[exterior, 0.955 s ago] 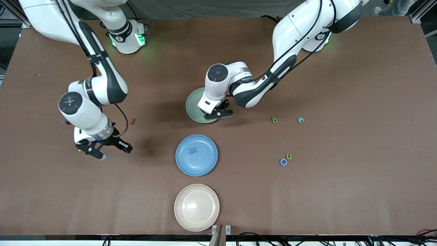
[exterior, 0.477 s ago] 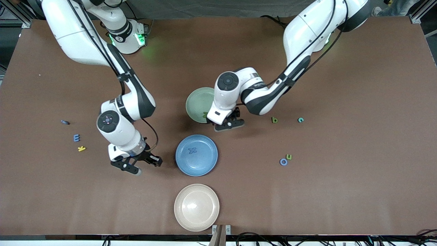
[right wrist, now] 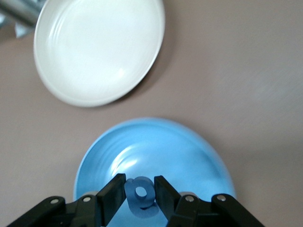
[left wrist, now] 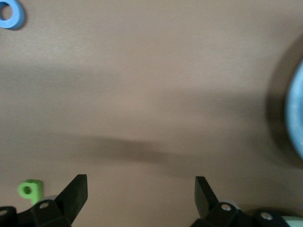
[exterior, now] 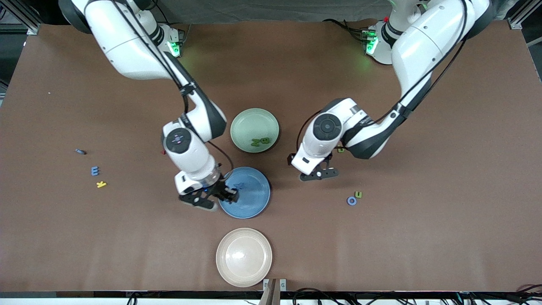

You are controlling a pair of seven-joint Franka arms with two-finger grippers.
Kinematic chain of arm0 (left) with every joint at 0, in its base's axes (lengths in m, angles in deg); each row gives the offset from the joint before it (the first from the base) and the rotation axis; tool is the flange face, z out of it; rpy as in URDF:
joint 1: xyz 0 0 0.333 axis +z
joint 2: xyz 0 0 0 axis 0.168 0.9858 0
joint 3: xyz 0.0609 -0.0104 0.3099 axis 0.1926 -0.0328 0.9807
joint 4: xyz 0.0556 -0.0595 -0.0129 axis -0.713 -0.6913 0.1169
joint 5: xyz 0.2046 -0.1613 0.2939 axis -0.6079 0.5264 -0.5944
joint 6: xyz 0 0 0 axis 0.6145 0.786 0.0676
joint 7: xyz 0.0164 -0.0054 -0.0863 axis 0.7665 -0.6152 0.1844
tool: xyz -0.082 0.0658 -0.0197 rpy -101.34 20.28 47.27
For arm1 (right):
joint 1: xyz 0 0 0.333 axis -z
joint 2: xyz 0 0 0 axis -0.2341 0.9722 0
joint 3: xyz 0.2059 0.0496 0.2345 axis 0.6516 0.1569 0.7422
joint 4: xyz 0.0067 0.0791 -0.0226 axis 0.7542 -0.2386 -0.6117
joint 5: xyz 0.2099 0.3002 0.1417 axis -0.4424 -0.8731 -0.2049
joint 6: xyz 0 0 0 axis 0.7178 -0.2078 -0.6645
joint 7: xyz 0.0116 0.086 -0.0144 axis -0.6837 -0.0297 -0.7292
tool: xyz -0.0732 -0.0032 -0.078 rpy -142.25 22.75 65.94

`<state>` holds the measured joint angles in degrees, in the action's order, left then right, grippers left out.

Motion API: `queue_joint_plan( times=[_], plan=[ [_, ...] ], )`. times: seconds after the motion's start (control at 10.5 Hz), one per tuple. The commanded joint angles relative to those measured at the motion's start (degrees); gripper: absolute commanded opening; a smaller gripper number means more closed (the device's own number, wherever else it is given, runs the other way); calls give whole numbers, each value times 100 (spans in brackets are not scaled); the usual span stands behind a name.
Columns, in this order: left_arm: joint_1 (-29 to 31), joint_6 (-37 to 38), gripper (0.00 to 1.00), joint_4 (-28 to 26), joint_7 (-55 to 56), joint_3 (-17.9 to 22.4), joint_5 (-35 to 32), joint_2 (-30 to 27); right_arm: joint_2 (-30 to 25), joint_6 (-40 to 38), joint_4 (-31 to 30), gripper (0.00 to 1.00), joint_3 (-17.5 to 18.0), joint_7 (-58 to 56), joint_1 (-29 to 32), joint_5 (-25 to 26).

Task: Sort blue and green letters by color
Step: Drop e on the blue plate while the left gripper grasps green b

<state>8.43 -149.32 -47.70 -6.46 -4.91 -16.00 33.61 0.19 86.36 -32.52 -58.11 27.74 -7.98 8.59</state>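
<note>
Right gripper over blue plate rim, fingers pinching blue letter upright; drop spot directly below. Left gripper wide open, empty, over bare table; blue ring and green letter nearest it.

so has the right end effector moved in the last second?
Yes. The right end effector has swung from the right arm's end of the table toward the middle, now over the blue plate's rim, shut on a blue letter.

The desk wears a matt brown covering; the blue plate and cream plate look smooth, glossy plastic.
</note>
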Motion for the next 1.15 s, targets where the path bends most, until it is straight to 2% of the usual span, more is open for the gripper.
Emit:
queue_joint_plan(
  times=[0.0, 0.1, 0.29, 0.48, 0.67, 0.95, 1.05],
  plan=[
    [642, 62, 100, -840, -699, -132, -8, -391, 377, 115, 218, 0, -30, 456, -448, -38],
    [730, 1, 100, -1086, -727, -132, -95, -522, 395, 115, 218, 2, -30, 597, -475, -47],
    [1063, -314, 100, -1525, -814, -158, -411, -603, 370, 107, 218, 99, -30, 589, -441, -21],
    [1363, -859, 100, -1983, -850, -237, -500, -629, 256, 89, 201, 100, -30, 519, -309, -12],
    [1390, -975, 100, -2282, -832, -272, -500, -778, 71, 19, 52, 100, -30, 414, -38, -12],
    [1600, -1668, 100, -2766, -797, -281, -509, -805, -376, 19, -535, 100, -30, -243, 691, -12],
    [1619, -1678, 100, -2784, -806, -281, -509, -822, -587, 10, -860, 100, -30, -559, 1007, -12]
  ],
)
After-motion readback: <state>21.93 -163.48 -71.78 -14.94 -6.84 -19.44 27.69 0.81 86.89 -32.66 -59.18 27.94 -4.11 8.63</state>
